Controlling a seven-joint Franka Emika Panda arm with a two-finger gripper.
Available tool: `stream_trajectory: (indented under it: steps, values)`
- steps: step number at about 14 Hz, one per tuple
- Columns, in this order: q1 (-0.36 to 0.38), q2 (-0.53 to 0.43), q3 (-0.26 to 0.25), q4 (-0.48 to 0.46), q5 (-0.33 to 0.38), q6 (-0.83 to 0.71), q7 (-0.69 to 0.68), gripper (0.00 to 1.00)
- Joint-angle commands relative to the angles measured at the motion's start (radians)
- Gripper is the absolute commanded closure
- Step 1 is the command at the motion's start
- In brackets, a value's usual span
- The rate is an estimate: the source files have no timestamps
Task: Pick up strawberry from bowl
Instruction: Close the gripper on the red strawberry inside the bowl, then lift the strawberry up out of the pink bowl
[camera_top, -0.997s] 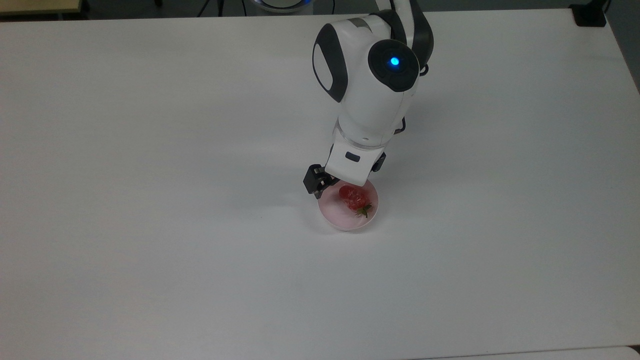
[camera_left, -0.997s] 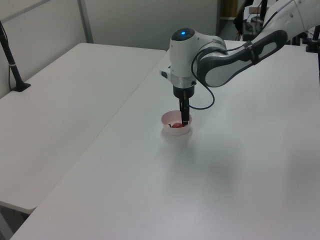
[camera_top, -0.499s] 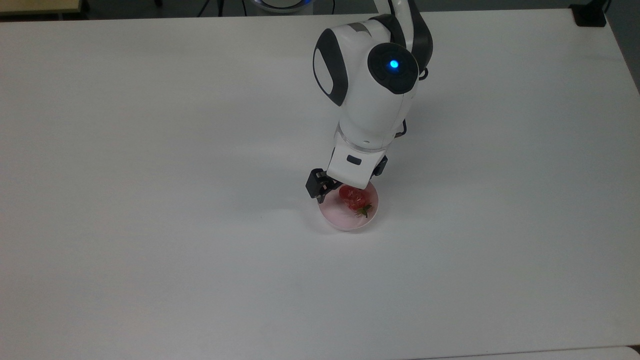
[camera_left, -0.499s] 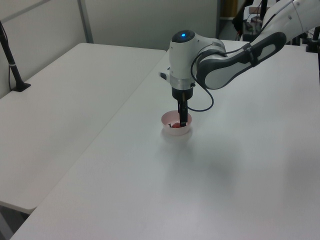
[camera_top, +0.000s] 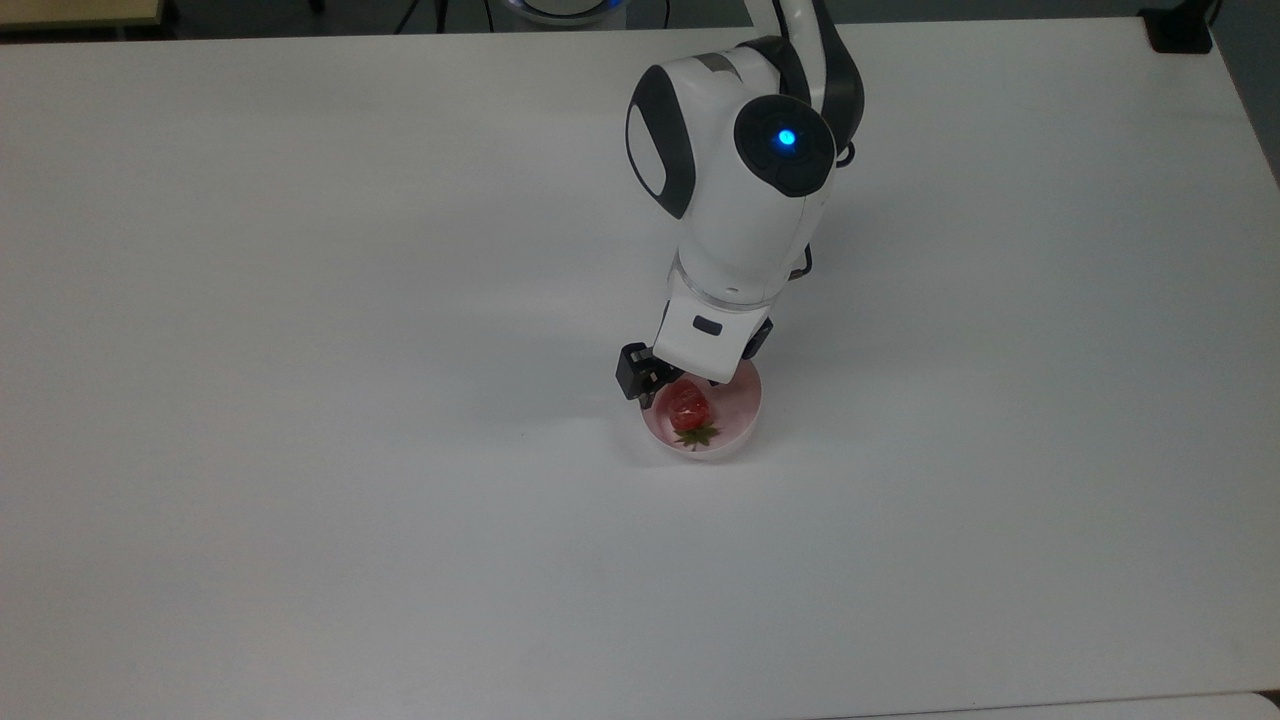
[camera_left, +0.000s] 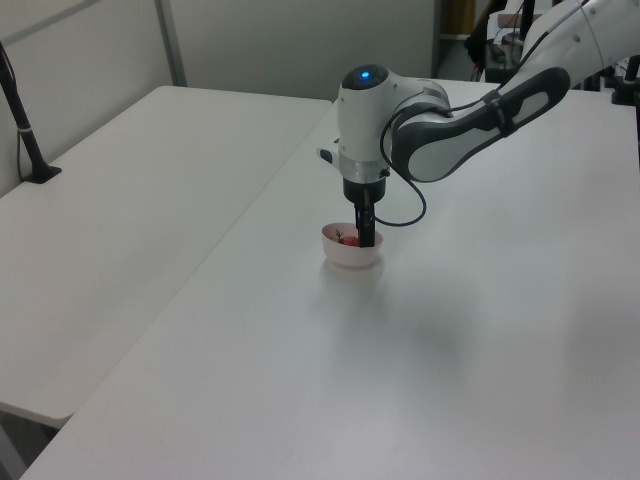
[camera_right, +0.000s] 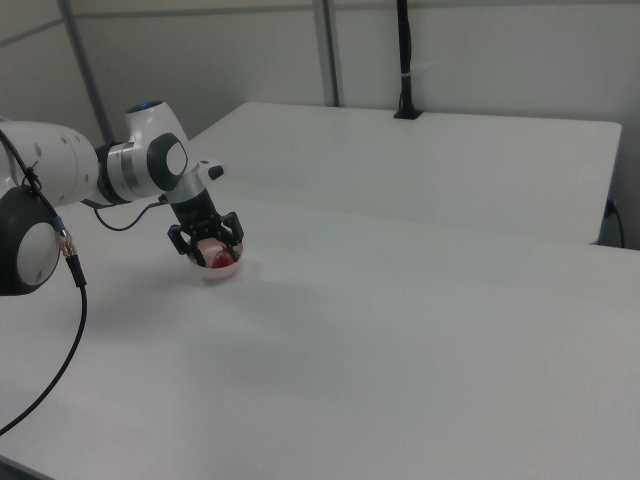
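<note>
Top view first: the pale pink bowl (camera_top: 705, 418) is seen on the white table (camera_top: 300, 400), and the strawberry (camera_top: 689, 405) is found inside it, red body toward the arm and green cap turned toward the bowl's near rim. The hand (camera_top: 685, 385) is positioned directly over the bowl's far edge, its dark fingers (camera_top: 634, 374) reaching down on either side of the fruit; one finger is seen at the bowl's rim on the top view's left, the other is largely hidden beneath the white wrist. In the right view the hand (camera_right: 208, 243) is seen spread open around the strawberry (camera_right: 221, 257), with a finger at each side of the bowl (camera_right: 213, 268) and a gap visible between fingers and fruit. In the left view the bowl (camera_left: 351, 250) is seen with a finger dipped into it beside a red patch of the strawberry (camera_left: 351, 240). The bowl is seen resting on the table, under the blue-lit arm (camera_top: 745, 180).
</note>
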Motion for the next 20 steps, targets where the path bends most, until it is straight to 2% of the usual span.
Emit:
stream_trajectory:
  steps: [1, 2, 4, 7, 11, 12, 16, 17, 18, 19, 20]
  values:
    - [0.005, 0.018, 0.006, 0.005, 0.018, 0.015, 0.022, 0.39]
    - [0.005, 0.018, 0.006, 0.005, 0.018, 0.015, 0.022, 0.42]
    - [0.005, 0.018, 0.012, 0.005, 0.015, 0.015, 0.021, 0.56]
    - [0.004, 0.015, 0.012, 0.004, 0.014, 0.014, 0.019, 0.7]
    - [0.002, 0.005, 0.014, 0.005, 0.014, 0.012, 0.014, 0.73]
    - [0.001, 0.0, 0.014, 0.005, 0.014, 0.01, 0.014, 0.79]
    - [-0.004, -0.014, 0.014, 0.005, 0.02, 0.012, 0.02, 0.79]
    - [-0.01, -0.02, 0.015, 0.005, 0.021, 0.012, 0.025, 0.74]
    - [-0.012, -0.02, 0.017, 0.007, 0.027, 0.014, 0.039, 0.63]
    - [-0.012, -0.019, 0.017, 0.007, 0.044, 0.024, 0.083, 0.38]
    - [-0.012, -0.018, 0.017, 0.005, 0.055, 0.064, 0.124, 0.32]
